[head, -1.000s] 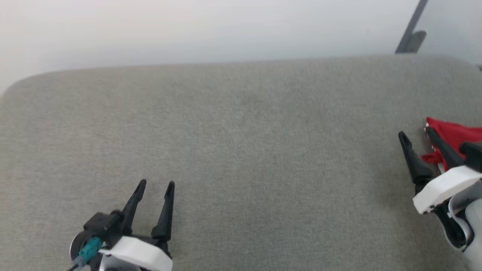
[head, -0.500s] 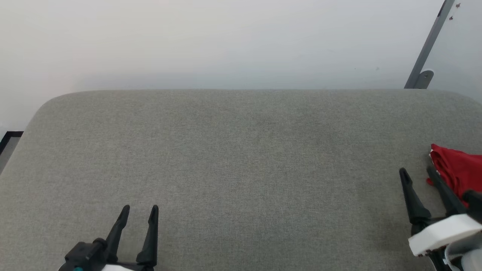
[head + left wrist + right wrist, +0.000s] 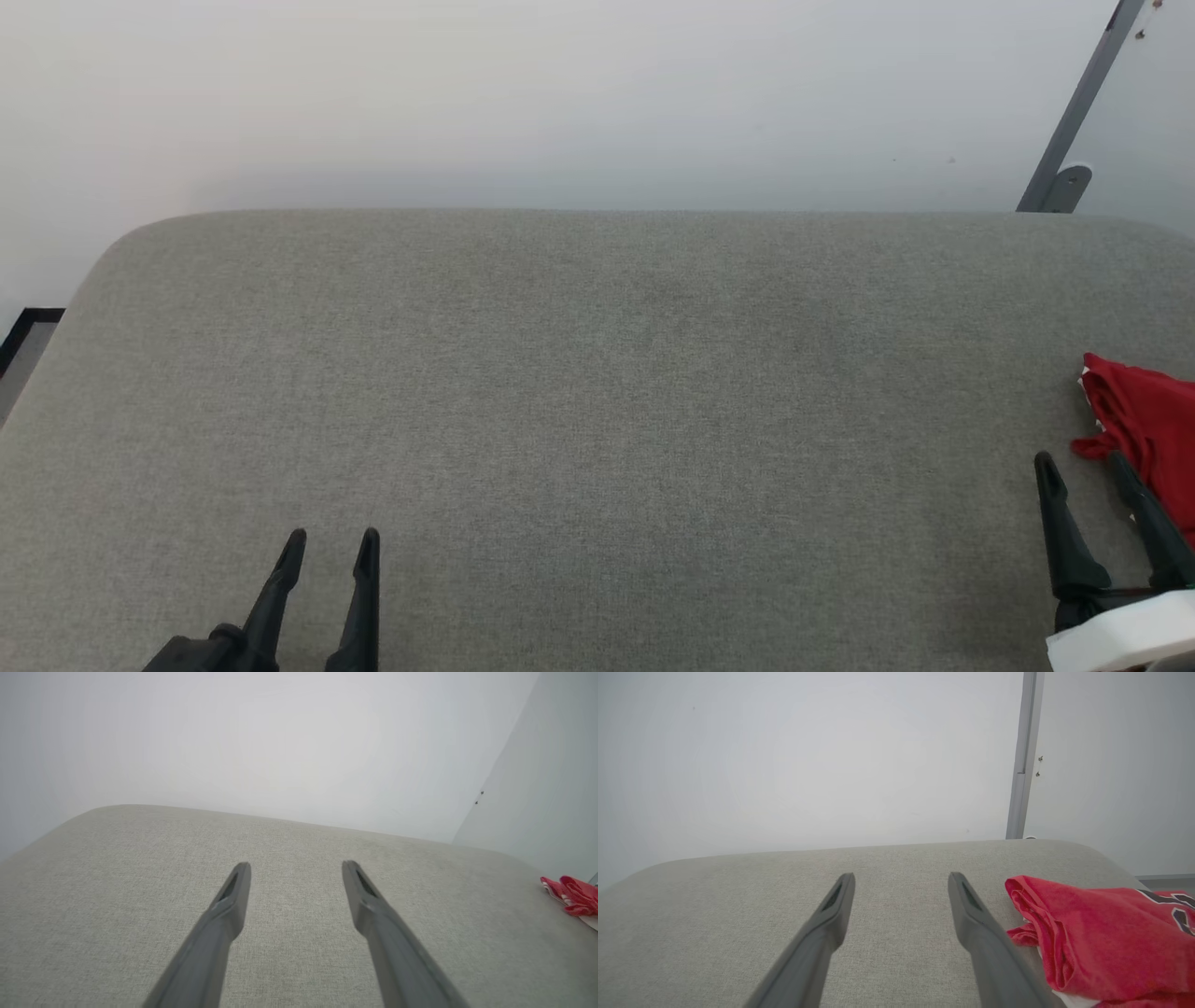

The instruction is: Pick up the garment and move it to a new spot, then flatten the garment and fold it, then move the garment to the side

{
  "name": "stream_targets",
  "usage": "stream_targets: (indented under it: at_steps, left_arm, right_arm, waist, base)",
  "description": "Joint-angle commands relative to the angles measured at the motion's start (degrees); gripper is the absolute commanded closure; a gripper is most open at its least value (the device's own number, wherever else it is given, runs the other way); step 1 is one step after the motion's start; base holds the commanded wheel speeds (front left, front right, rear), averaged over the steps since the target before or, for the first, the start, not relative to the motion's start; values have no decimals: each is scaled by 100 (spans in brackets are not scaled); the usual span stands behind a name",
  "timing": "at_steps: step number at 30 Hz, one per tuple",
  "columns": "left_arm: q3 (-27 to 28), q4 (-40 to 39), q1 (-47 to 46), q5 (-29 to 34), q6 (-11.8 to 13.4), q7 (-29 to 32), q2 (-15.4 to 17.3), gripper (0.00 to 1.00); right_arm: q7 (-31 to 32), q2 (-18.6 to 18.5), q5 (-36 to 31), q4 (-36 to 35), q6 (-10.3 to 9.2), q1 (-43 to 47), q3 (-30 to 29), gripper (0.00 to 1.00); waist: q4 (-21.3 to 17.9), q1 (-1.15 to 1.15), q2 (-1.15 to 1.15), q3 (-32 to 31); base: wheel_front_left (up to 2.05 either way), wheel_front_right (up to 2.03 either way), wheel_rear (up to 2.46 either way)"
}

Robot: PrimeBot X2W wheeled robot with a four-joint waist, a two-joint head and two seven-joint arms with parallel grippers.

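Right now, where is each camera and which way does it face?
Head view: on the head, looking down at the grey surface; left hand lower left, right hand lower right.
Left wrist view: on that wrist, facing the wall along its open hand.
Right wrist view: on that wrist, also facing the wall, garment beside its open hand.
Shared by all: the garment.

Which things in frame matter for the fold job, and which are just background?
Job: red garment, bunched at the head view's right edge; right gripper, open beside it; left gripper, open, far off.
Background: grey fabric-covered surface; grey metal post against the wall.
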Motion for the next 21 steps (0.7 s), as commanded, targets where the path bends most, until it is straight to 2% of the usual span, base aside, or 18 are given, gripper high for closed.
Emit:
stream_targets:
  at_steps: [1, 19, 20, 21]
  left_arm:
    - [36, -28, 56, 38, 4, -12, -14, 0]
    - [45, -66, 22, 16, 4, -12, -62, 0]
    - [35, -26, 22, -16, 0, 1, -69, 100]
    - [23, 14, 32, -32, 0, 3, -78, 100]
  right_arm:
    - [42, 56, -28, -96, -2, 83, -59, 0]
    - [298, 254, -177, -432, -2, 231, -178, 0]
    - [281, 241, -148, -383, 0, 173, -152, 100]
    - [284, 265, -130, -339, 0, 178, -141, 100]
  waist:
    - [1, 0, 0, 13]
    - [-27, 0, 0, 10]
    - [-29, 0, 0, 13]
    - [-29, 0, 0, 13]
  base:
    - [0, 0, 0]
    - [0, 0, 0]
    - [0, 0, 0]
    - [0, 0, 0]
